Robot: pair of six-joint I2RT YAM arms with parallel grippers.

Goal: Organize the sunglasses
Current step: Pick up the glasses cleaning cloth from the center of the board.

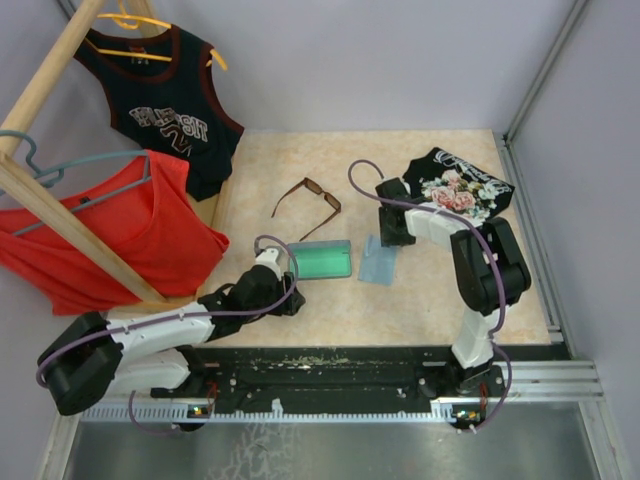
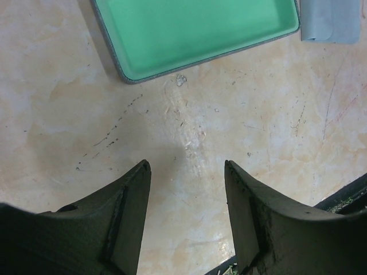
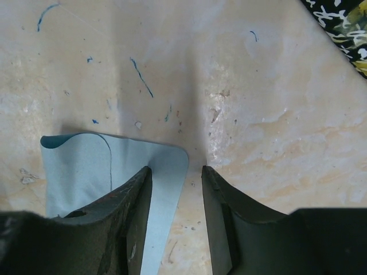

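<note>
Brown and thin-framed, the sunglasses [image 1: 308, 205] show only in the top view. They lie on the tabletop [image 1: 420, 310] behind the case, temple arms unfolded and dark rectangular lenses toward the right, apart from both arms. That view also takes in a wooden rack [image 1: 60, 215] at the left with a dark jersey [image 1: 165, 110] and a red top [image 1: 120, 235] on hangers, and a black floral garment [image 1: 460, 190] at the back right. The left wrist view gives what the overhead cannot: the open case's [image 2: 200, 34] smooth green lining and grey rim, empty of glasses, with a corner of the light blue cloth [image 2: 330, 20] just beside it. The right wrist view shows that cloth [image 3: 86, 166] lying flat with one corner curled, and an edge of the floral garment [image 3: 344, 28] at upper right. The left pincer [image 2: 186, 166] stands well open over bare tabletop just in front of the case, gripping nothing. The right pincer [image 3: 175, 169] is narrower but parted, nothing between its fingers; its left finger hangs over the cloth's near corner, and whether it touches the cloth I cannot tell. From above, the left pincer [image 1: 292, 298] sits near the case's front left corner and the right pincer [image 1: 393, 238] just behind the cloth.
</note>
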